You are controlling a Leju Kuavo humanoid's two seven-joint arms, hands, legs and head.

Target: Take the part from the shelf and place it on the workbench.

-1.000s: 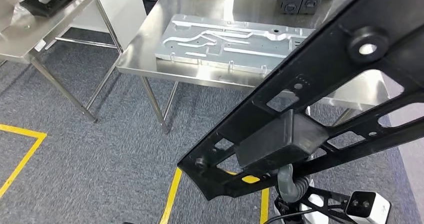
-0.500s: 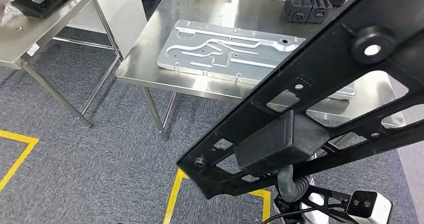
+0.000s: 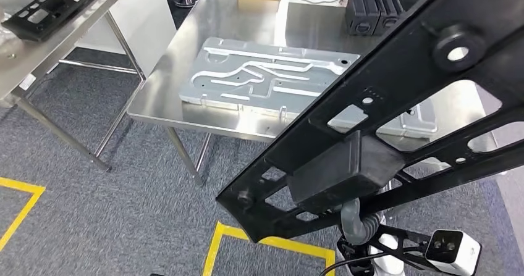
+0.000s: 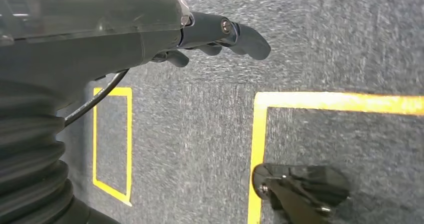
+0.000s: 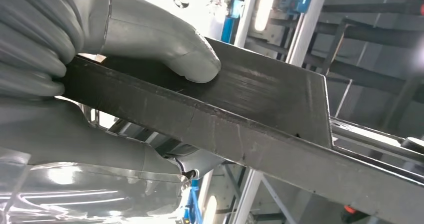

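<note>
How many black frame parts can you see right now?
2. One frame is held up by the right robot hand, crossing the head view. A second frame lies on the side table at far left. More may be hidden behind the held one.

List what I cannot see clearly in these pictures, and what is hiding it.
- Head view: the black part covers the near right side of the workbench and of the grey plate; its upper end is cut off by the edge.
- Right wrist view: the part hides the right hand's fingers beneath it.
- Left wrist view: the left hand's fingers are partly hidden behind its cover.
</note>
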